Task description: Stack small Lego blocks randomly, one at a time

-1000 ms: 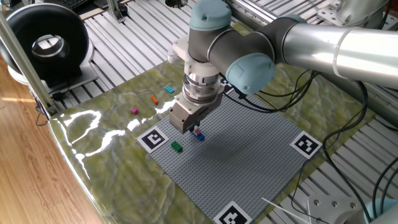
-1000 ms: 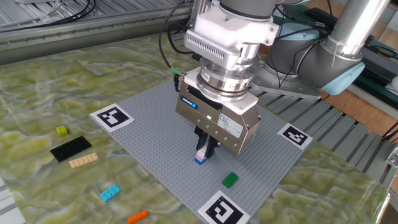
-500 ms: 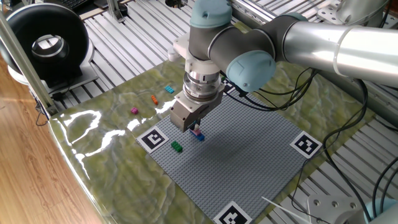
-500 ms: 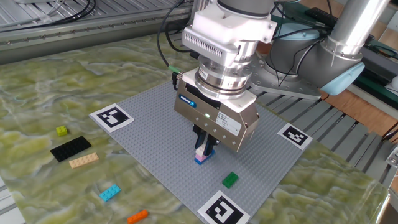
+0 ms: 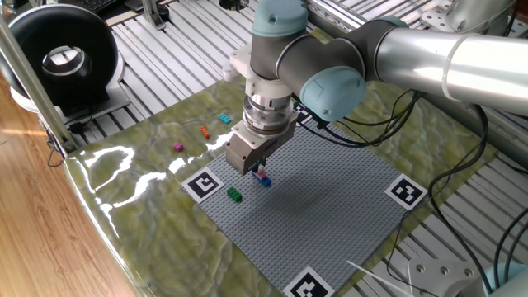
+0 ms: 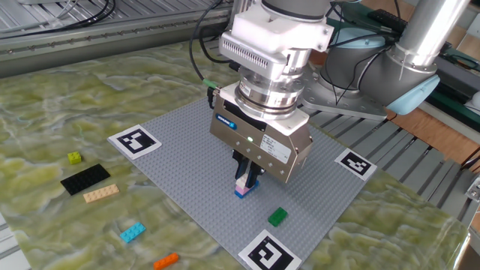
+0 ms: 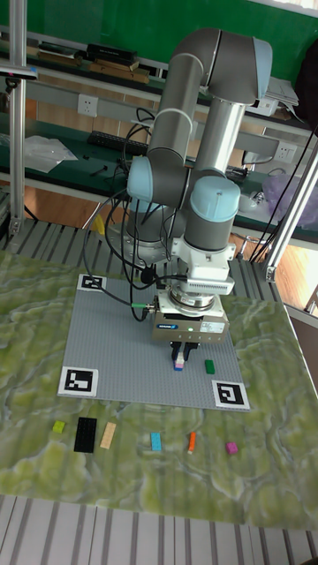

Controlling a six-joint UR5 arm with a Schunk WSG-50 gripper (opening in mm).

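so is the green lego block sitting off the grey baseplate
No, the green Lego block rests on the grey baseplate, near a marker tag.

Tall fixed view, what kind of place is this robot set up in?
Probably a robotics lab or workshop: the arm is mounted by a table with a grey studded baseplate bearing black-and-white marker tags, and aluminium framing and cluttered benches stand behind.

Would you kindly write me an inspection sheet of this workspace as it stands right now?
Surface: grey baseplate on a green marbled mat, marker tags at its corners.
Job's things: pink block on blue block under the gripper; green block on the plate; cyan block, orange block, magenta block on the mat.
Clutter: black plate, tan plate, yellow-green block.
Grippers: gripper low over the pink block; grip unclear.
Cables: black cables behind the arm.
Surroundings: slatted metal bench, black round device.
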